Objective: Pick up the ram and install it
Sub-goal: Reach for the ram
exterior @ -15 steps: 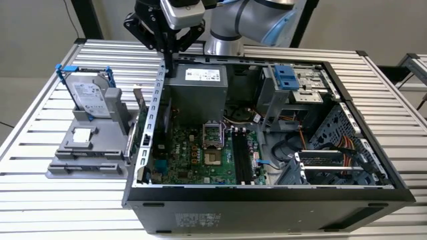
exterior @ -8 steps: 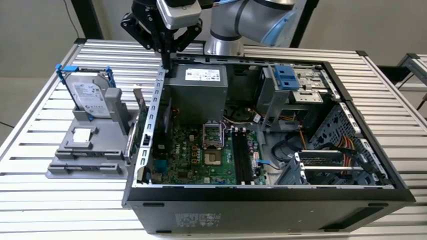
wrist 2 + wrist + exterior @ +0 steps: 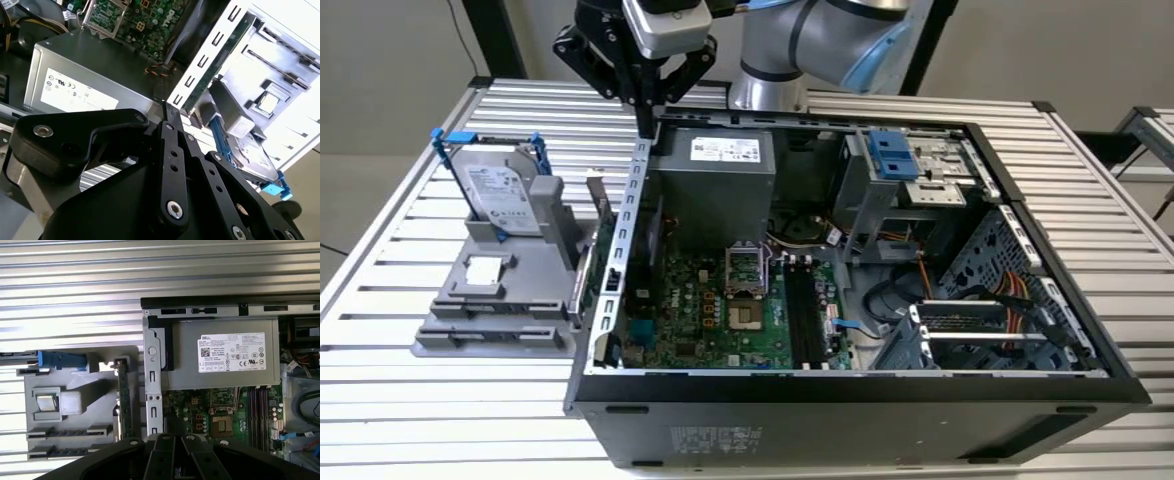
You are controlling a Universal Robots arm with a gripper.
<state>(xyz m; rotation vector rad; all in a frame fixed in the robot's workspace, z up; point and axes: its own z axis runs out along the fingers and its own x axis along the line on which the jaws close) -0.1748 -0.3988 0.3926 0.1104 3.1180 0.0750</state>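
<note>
Gripper (image 3: 644, 122) hangs with its fingers pressed together, holding nothing, over the back corner of the open computer case (image 3: 854, 412). An expansion card stands on edge in the grey holder (image 3: 494, 332) on the table (image 3: 454, 425), just beside the case wall.

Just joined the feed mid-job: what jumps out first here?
The open computer case, motherboard exposed, dominates the slatted table. The black end effector hangs over the case's far corner on the exterior view's left. Just outside the case wall, an expansion card stands on edge in a grey holder beside the blue-framed hard drive.
</note>
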